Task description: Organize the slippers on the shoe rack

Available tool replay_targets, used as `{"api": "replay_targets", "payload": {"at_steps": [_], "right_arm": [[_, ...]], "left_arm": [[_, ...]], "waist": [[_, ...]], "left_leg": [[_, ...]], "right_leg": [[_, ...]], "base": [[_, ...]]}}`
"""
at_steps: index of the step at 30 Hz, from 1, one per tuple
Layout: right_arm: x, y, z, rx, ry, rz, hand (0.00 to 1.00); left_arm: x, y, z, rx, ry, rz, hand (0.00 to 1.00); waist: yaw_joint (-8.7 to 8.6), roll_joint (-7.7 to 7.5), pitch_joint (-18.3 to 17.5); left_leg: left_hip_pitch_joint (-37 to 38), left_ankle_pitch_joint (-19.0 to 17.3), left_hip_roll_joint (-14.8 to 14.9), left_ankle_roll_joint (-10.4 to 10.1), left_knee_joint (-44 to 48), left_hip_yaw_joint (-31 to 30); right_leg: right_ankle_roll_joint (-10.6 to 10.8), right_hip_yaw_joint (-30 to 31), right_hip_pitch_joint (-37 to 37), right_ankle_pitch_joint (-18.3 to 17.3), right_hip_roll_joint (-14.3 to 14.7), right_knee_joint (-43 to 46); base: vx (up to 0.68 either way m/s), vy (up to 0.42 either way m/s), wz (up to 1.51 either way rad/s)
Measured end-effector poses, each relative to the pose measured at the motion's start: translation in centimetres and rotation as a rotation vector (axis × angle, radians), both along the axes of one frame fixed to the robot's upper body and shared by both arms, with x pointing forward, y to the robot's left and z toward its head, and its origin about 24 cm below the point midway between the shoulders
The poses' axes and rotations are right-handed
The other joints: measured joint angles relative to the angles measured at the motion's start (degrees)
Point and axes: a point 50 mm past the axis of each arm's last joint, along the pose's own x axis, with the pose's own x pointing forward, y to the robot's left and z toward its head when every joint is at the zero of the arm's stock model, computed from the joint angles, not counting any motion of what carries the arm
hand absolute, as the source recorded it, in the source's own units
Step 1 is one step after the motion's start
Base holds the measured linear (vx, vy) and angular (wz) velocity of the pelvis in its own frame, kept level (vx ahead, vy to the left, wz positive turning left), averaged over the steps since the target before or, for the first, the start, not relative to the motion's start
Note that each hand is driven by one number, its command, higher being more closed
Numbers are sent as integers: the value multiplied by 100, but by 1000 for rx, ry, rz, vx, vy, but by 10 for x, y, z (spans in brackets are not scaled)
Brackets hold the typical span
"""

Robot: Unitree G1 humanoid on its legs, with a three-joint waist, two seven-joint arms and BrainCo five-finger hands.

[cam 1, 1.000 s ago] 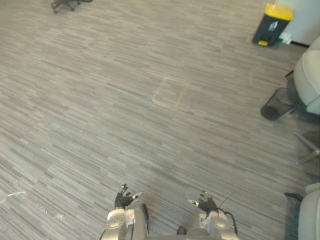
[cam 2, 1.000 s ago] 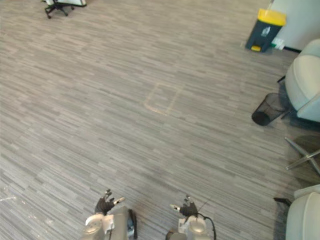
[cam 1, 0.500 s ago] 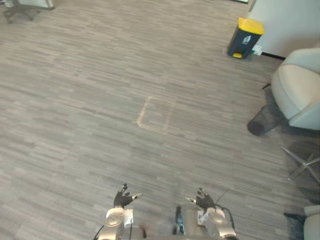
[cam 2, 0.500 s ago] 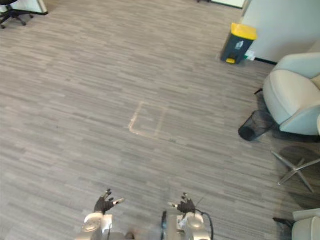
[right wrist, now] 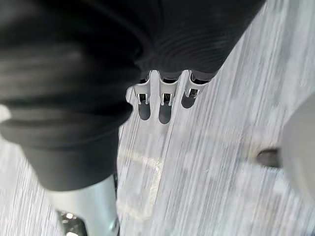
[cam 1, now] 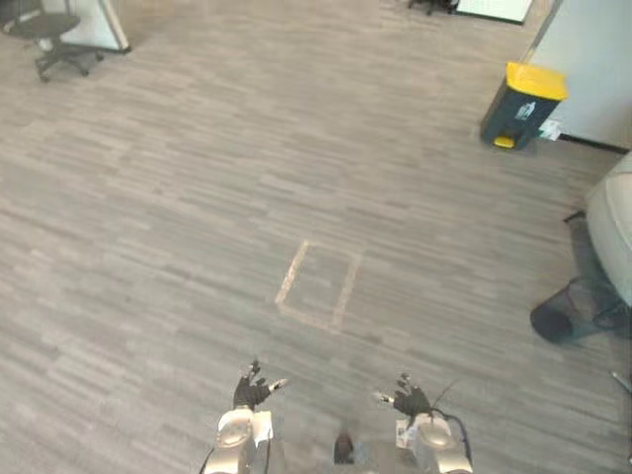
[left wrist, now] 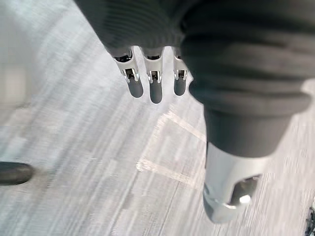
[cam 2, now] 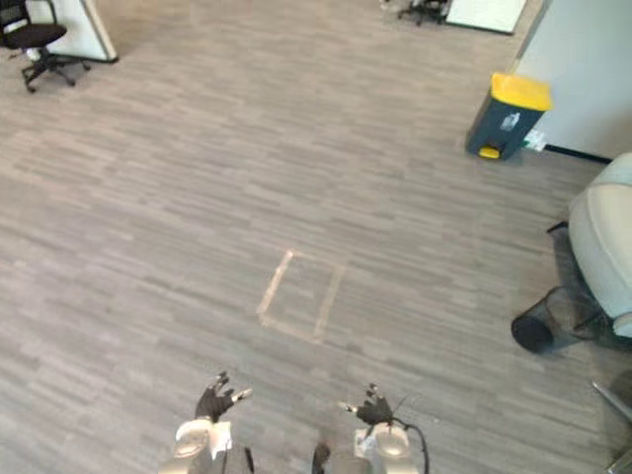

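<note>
Floor point(cam 1: 178, 197): grey streaky carpet under and ahead of both hands.
Left robot hand point(cam 1: 250, 392): open, fingers point(left wrist: 155, 88) straight and slightly spread, above the floor.
Right robot hand point(cam 1: 408, 400): open in the same way, level with the left, well apart from it.
Taped outline point(cam 1: 318, 286): pale rectangle on the floor, ahead of the gap between the two hands.
Bin point(cam 1: 521, 104): dark with a yellow lid, far ahead and right of the right robot hand.
Mesh wastebasket point(cam 1: 561, 318): black, standing upright beside a pale armchair point(cam 2: 604, 242), right of the right robot hand.
Office chair point(cam 1: 54, 39): black, far ahead and left of the left robot hand.
</note>
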Motion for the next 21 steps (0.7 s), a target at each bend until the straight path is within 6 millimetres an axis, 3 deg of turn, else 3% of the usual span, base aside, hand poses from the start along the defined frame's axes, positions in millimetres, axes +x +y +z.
{"api": "replay_targets", "payload": {"at_steps": [1, 2, 3, 4, 5, 7, 9, 10, 11, 12, 13, 14, 15, 17, 19, 21], "right_arm": [[0, 0, 0, 1, 3, -1, 0], [-1, -2, -1, -1, 12, -12, 0], [-4, -8, -3, -18, 24, -26, 0], [-7, -12, -5, -28, 42, -25, 0], [-9, -13, -7, -30, 53, -26, 0], [-17, -7, -12, -13, 91, -24, 0], [-19, -8, -12, -14, 94, -30, 0], [-21, -10, -13, -17, 98, -34, 0], [-20, -10, -12, -17, 93, -33, 0], [-19, -9, -12, -17, 90, -32, 0], [-16, -7, -11, -10, 77, -26, 0], [-15, -7, -10, -10, 73, -25, 0], [-12, -7, -9, -9, 60, -22, 0], [-7, -8, -6, -12, 40, -19, 0], [-3, -9, -4, -16, 23, -18, 0], [1, -10, -2, -20, 8, -17, 0]], "left_arm": [[0, 1, 0, 1, -3, 2, 0], [2, 2, 1, 2, -7, 5, 0], [0, 0, 0, -1, 0, 4, 0], [-2, 0, -2, -3, 11, 4, 0], [-3, 0, -3, -3, 17, 4, 0], [6, 10, 0, 38, 5, -9, 0], [4, 12, -2, 46, 20, -13, 0], [2, 9, -4, 45, 32, -32, 0], [0, 9, -4, 49, 38, -40, 0], [-2, 10, -5, 52, 45, -41, 0], [-5, 15, -7, 69, 59, -51, 0], [-6, 16, -8, 73, 68, -51, 0], [-7, 18, -8, 80, 74, -54, 0], [-5, 17, -8, 80, 69, -57, 0], [-4, 13, -7, 75, 64, -68, 0], [-1, 12, -6, 72, 57, -72, 0]], "waist": [[0, -7, 4], [23, -56, 34], [28, 36, -9], [65, 92, -24], [85, 133, -42], [89, -188, -83], [91, -231, -101], [74, -288, -135], [73, -324, -138], [69, -341, -131], [18, -349, -94], [-19, -353, -89], [-63, -358, -96], [-92, -334, -76], [-165, -284, -48], [-232, -252, -28]], "left_leg": [[-56, 13, -62, -3, -265, -48], [-132, 241, -335, -32, -1455, -298], [-150, 1007, -503, -130, -2866, -730], [-78, 1598, -503, -242, -3011, -786], [-15, 1890, -553, -87, -3032, -781], [8, 1472, -865, 183, -2862, -623], [47, 1258, -943, 317, -2646, -563], [287, 877, -1046, 429, -2535, -450], [476, 773, -1110, 448, -2593, -371], [581, 742, -1122, 475, -2625, -313], [1052, 560, -1193, 567, -2694, -188], [1198, 535, -1199, 585, -2765, -163], [1609, 478, -1198, 623, -3026, -130], [2064, 469, -1137, 636, -3364, -70], [2385, 450, -1014, 647, -3571, -11], [2666, 418, -888, 596, -3783, 87]], "right_leg": [[10, 38, 47, -5, -39, -37], [160, 162, 199, -93, -221, -121], [342, 292, 380, -204, -330, -263], [485, 426, 489, -297, -354, -328], [523, 494, 543, -323, -381, -343], [566, 533, 440, -290, -719, 13], [570, 592, 330, -290, -792, 465], [804, 760, -106, -224, -834, 1689], [1138, 810, -443, -34, -877, 2522], [1324, 853, -602, 78, -895, 2918], [1522, 785, -1252, 234, -940, 4476], [1418, 646, -1388, 162, -979, 4723], [1101, 224, -1753, -37, -1021, 5086], [885, -196, -2116, -358, -930, 4946], [787, -651, -2379, -520, -768, 4097], [626, -1221, -2544, -315, -677, 2575]], "base": [[383, 166, -56], [367, 200, -60], [566, 351, -77], [468, 328, -61], [453, 348, -33], [415, 276, -8], [443, 239, -8], [473, 243, -21], [381, 188, -25], [389, 148, -27], [393, 134, -23], [487, 128, -28], [331, 57, -13], [424, 15, -14], [435, -42, -4], [450, -79, 1]]}}
